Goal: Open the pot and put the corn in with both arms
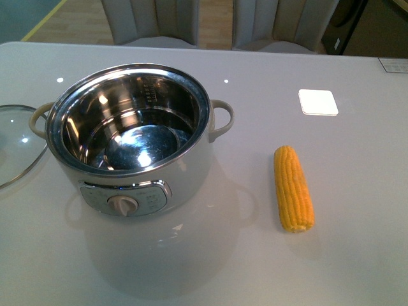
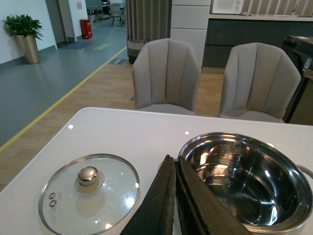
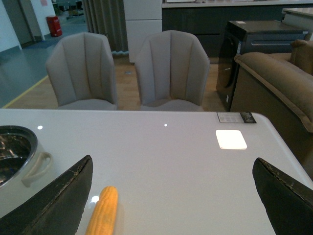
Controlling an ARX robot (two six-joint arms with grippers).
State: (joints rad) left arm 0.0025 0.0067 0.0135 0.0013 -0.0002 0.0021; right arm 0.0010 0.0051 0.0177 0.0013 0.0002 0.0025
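While pot point(image 1: 191, 171) stands open, corn point(image 1: 293, 189) lies beside.

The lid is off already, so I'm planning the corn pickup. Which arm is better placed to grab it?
Right. The corn lies to the right of the pot, and the right fingers are wide open with it showing between them. The left fingers are shut, over by the lid.

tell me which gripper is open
The right gripper: its jaws stand wide apart in the right wrist view. The left gripper has its jaws pressed together, holding nothing.
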